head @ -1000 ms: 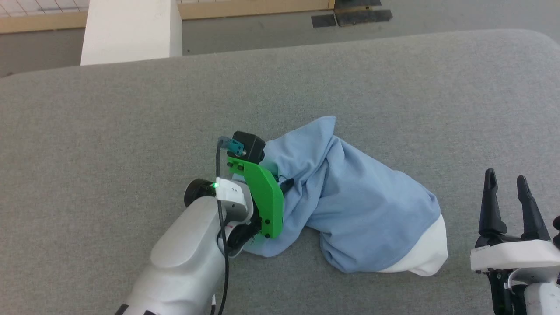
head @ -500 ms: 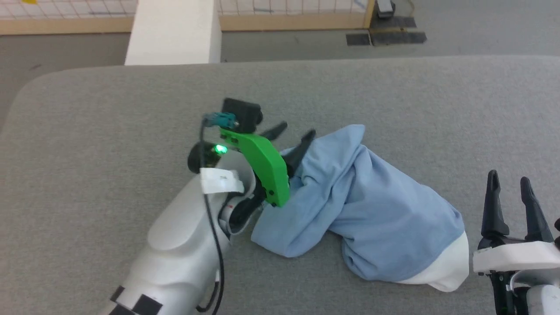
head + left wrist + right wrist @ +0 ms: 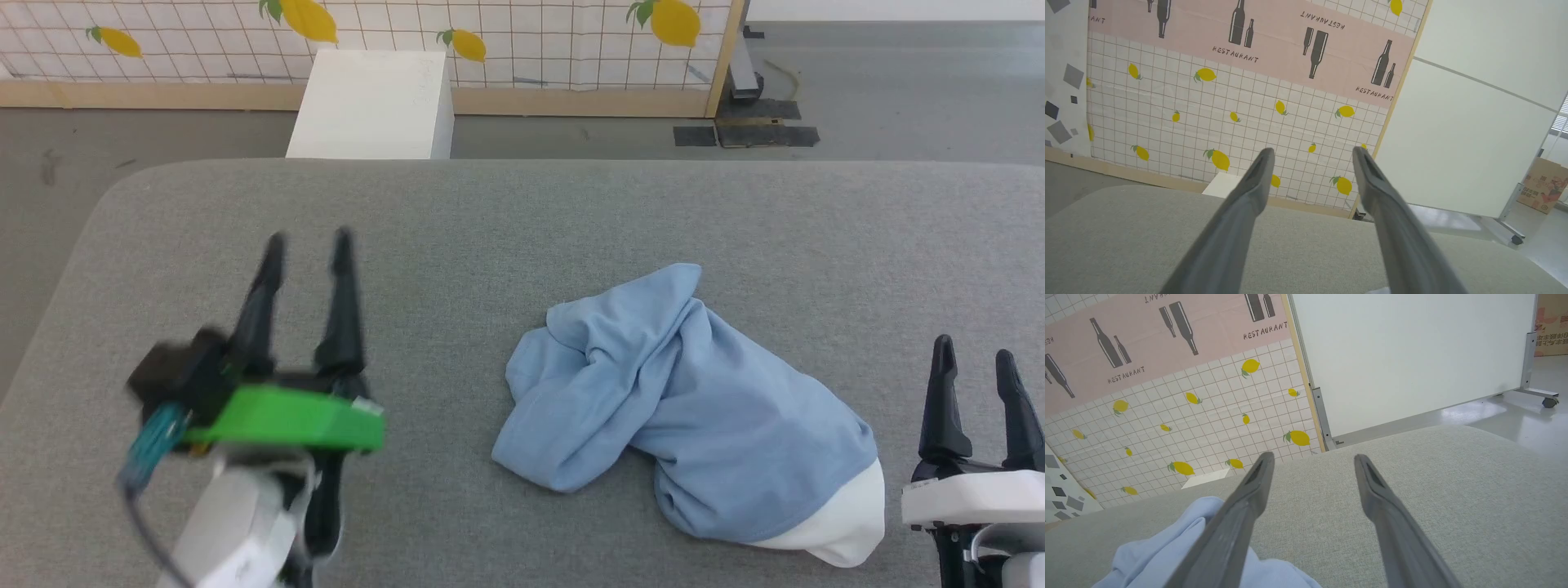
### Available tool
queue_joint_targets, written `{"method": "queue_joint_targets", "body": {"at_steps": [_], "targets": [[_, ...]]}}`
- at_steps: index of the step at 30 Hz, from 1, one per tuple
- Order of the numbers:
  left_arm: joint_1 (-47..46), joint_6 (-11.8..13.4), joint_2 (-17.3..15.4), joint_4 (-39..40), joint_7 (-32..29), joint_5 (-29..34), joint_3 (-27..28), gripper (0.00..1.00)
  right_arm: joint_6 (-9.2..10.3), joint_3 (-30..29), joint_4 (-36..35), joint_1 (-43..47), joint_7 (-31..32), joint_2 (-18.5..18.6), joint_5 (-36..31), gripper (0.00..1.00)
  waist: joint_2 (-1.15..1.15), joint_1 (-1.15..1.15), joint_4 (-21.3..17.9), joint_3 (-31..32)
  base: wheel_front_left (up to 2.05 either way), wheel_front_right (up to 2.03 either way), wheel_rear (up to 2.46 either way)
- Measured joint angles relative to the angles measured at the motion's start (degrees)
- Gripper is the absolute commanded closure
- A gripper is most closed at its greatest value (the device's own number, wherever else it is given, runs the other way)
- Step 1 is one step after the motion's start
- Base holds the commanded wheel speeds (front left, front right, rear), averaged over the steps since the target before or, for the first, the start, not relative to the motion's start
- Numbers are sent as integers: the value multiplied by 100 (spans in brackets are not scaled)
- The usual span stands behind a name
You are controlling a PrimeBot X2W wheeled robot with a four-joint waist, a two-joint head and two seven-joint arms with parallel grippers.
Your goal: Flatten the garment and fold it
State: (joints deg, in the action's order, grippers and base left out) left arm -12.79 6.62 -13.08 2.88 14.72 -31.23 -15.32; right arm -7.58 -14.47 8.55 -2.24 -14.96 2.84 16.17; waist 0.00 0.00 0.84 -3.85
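Note:
The garment [image 3: 694, 416], a light blue T-shirt with white cloth showing at its near right end, lies crumpled in a heap right of the table's middle. My left gripper [image 3: 309, 238] stands open over the table's left part, well clear of the shirt, with nothing between its fingers [image 3: 1249, 196]. At the lower right my right gripper [image 3: 976, 358] is open too, just right of the garment's white end. In the right wrist view the blue cloth [image 3: 1167, 547] lies low at the left, beside the left finger.
The grey padded table [image 3: 522, 212] has rounded corners; its far edge runs across the top of the head view. Beyond it stand a white box [image 3: 371, 106] and a lemon-print partition [image 3: 506, 33]. A white panel on wheels [image 3: 1404, 355] stands further right.
My left gripper has opened, let go of the garment and swung away to the left. The head camera has tilted up, showing more of the far wall. The right gripper has stayed put.

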Motion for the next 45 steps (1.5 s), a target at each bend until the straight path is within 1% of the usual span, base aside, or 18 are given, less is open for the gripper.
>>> {"method": "queue_joint_targets", "body": {"at_steps": [2,3,7,10,13,16,22,26,27,29,32,34,38,40,45], "targets": [[423,60,193,296,3,235,371,0,0,-12,-18,8,0,-1,0,0,0,0,-6,-16,0,0,0],[648,55,248,378,7,460,497,0,0,-12,-26,10,0,0,1,0,0,0,-11,-27,0,0,0],[1317,-15,423,472,7,1181,761,0,0,9,-35,18,1,-1,0,0,0,0,-29,-64,0,0,0],[1699,-85,583,375,7,1497,881,0,0,32,-35,26,0,-1,0,0,0,0,-61,-75,0,0,0],[1989,-243,757,256,7,1592,933,0,0,34,-29,74,0,-1,0,0,0,0,-56,-76,0,0,0],[2082,-375,894,177,7,1579,1063,0,0,13,-16,149,0,0,0,0,0,0,-18,-71,0,0,0],[2063,-610,969,114,7,1581,1232,0,0,26,27,142,0,-1,-103,0,0,0,33,-45,0,0,0],[2015,-692,981,110,7,1603,1274,0,0,53,36,-62,16,0,-413,0,0,0,57,-72,0,0,0],[1998,-710,984,110,7,1603,1270,0,0,89,27,-173,108,0,-517,0,0,0,59,-89,0,0,0],[1973,-715,990,114,7,1605,1260,0,0,143,-30,-395,398,-1,-578,0,0,0,63,-125,0,0,0],[1933,-716,992,122,7,1575,1201,0,1,159,-114,-743,1057,10,-571,0,0,0,78,-199,0,0,0],[1876,-715,996,121,7,1535,1128,0,1,187,-123,-966,1570,104,-521,0,0,0,99,-261,0,0,0],[1753,-715,1004,110,7,1499,1023,0,1,597,-113,-1259,2597,603,-466,0,0,0,165,-386,0,0,0],[1709,-715,1004,92,7,1493,992,0,1,821,-94,-1410,3008,822,-338,0,0,0,205,-447,0,0,0],[1597,-715,1006,-2,7,1414,877,0,1,1412,205,-1813,4255,1195,67,0,0,0,348,-587,0,0,0]]}}
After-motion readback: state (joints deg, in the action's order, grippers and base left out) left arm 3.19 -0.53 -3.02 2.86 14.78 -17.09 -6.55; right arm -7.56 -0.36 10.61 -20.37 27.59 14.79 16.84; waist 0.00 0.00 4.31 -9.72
